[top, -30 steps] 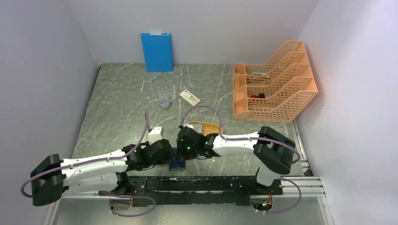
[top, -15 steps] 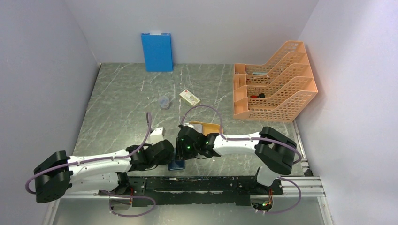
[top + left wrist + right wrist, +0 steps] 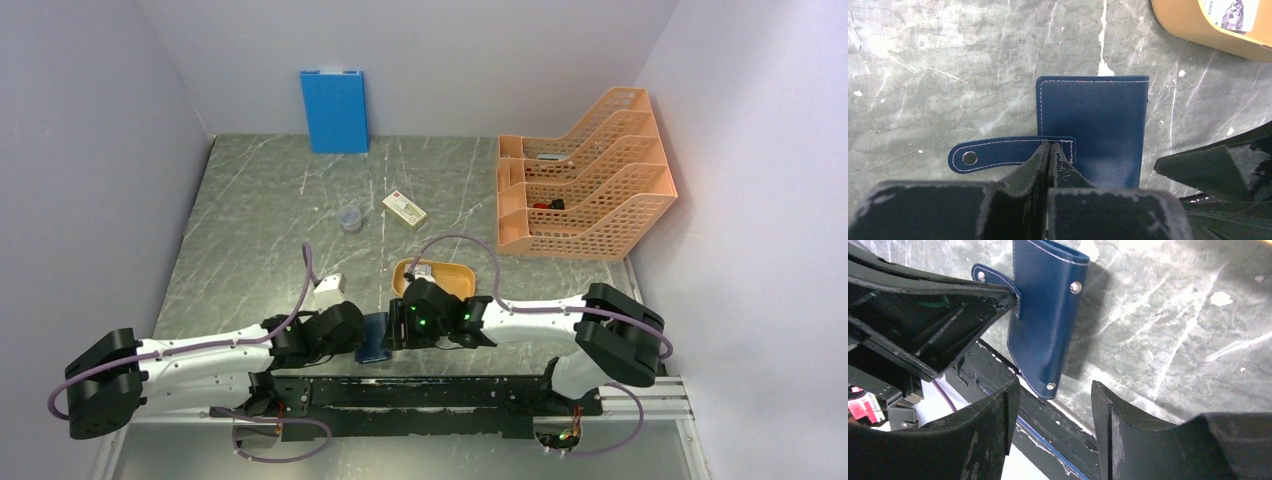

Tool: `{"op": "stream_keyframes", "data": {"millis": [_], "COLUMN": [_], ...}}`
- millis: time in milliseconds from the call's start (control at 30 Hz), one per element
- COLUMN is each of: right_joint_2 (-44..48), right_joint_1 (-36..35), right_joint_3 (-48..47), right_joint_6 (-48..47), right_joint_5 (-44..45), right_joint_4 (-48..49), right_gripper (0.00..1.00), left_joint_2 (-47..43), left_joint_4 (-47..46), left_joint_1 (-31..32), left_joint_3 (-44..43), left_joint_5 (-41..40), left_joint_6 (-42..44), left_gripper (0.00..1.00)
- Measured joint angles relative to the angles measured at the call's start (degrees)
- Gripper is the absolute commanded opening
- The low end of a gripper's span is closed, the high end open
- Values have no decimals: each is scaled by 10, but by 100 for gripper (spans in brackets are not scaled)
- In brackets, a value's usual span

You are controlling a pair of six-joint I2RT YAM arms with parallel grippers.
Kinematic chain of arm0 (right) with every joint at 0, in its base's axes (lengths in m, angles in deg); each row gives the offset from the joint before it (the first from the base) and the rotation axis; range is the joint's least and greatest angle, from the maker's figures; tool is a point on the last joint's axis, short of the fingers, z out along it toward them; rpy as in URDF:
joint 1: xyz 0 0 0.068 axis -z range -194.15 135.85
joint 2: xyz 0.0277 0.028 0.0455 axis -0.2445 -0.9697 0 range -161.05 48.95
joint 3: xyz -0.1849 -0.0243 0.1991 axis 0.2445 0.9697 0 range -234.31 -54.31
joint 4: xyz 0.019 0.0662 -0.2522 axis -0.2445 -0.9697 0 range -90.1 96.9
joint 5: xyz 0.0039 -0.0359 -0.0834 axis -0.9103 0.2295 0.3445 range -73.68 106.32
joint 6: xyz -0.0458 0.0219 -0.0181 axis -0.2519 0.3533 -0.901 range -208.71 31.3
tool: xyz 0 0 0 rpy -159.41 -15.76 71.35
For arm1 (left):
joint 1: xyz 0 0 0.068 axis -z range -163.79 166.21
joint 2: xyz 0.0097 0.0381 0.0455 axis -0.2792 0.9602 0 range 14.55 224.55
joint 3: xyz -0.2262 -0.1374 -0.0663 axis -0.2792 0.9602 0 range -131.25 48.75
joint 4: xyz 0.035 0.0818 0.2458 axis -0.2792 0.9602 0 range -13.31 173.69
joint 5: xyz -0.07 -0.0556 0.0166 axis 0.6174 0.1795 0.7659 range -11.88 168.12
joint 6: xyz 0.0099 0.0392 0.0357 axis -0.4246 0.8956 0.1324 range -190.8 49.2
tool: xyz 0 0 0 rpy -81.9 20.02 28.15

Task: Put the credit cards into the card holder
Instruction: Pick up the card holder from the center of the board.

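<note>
Left pincer (image 3: 1049,150) is clamping shut on the snap tab (image 3: 998,154) of the dark navy stitched folding card holder (image 3: 1098,120), steadying it at the grey marbled desk's (image 3: 260,220) 6 o'clock edge. Right pincer (image 3: 1053,395), part-open and empty, is hovering at its 3 o'clock, probably to open the flap.

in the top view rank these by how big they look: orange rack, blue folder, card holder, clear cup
1. orange rack
2. blue folder
3. card holder, partly covered, so only its visible part counts
4. clear cup

Lab cell: white walls (image 3: 450,40), mounting rail (image 3: 450,392)
</note>
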Motion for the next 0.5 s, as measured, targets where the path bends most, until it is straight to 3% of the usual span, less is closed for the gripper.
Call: {"op": "stream_keyframes", "data": {"millis": [500], "right_joint_2": [-37], "right_joint_1": [5], "right_joint_3": [70], "right_joint_6": [86], "right_joint_5": [-59], "right_joint_4": [160], "right_gripper": [50], "left_joint_2": [-7], "left_joint_4": [-6], "left_joint_1": [0], "left_joint_3": [8], "left_joint_5": [0], "left_joint_6": [-7], "left_gripper": [5]}}
